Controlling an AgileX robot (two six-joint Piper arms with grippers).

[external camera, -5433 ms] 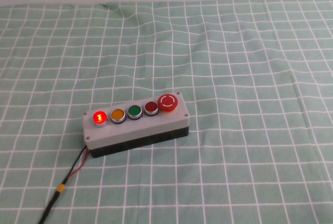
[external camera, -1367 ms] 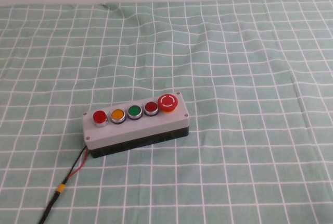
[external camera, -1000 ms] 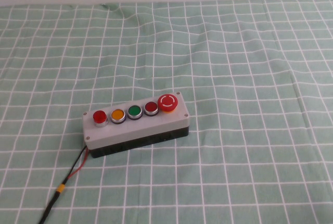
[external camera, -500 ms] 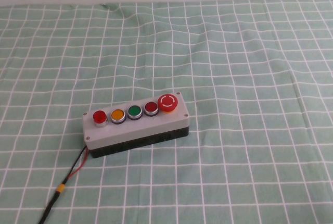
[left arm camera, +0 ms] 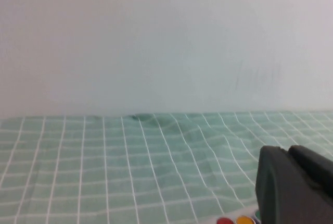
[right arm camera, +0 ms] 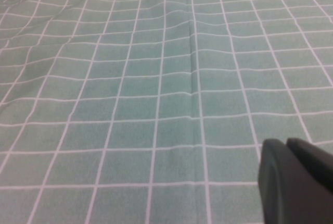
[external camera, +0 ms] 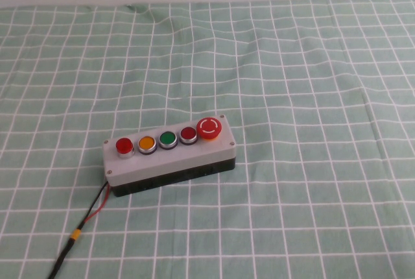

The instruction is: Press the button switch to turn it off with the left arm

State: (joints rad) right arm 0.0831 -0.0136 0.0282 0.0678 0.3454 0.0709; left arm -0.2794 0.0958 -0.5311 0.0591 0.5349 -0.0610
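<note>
The button switch (external camera: 124, 145) is the small round red push button at the left end of the grey five-button box (external camera: 168, 162), and it is unlit. It also shows at the edge of the left wrist view (left arm camera: 224, 221). My left gripper (left arm camera: 287, 151) is shut and empty, held off the box and not touching it. My right gripper (right arm camera: 286, 143) is shut and empty over bare cloth. Neither arm shows in the high view.
On the box stand an orange button (external camera: 146, 143), a green button (external camera: 168, 139), a darker red button (external camera: 188, 134) and a large red mushroom knob (external camera: 209, 128). A black and red cable (external camera: 84, 220) runs from the box to the near edge. A green checked cloth (external camera: 311, 97) covers the table.
The button switch glowed bright with a "1" in the oldest frame and has been unlit since. The box has not moved.
</note>
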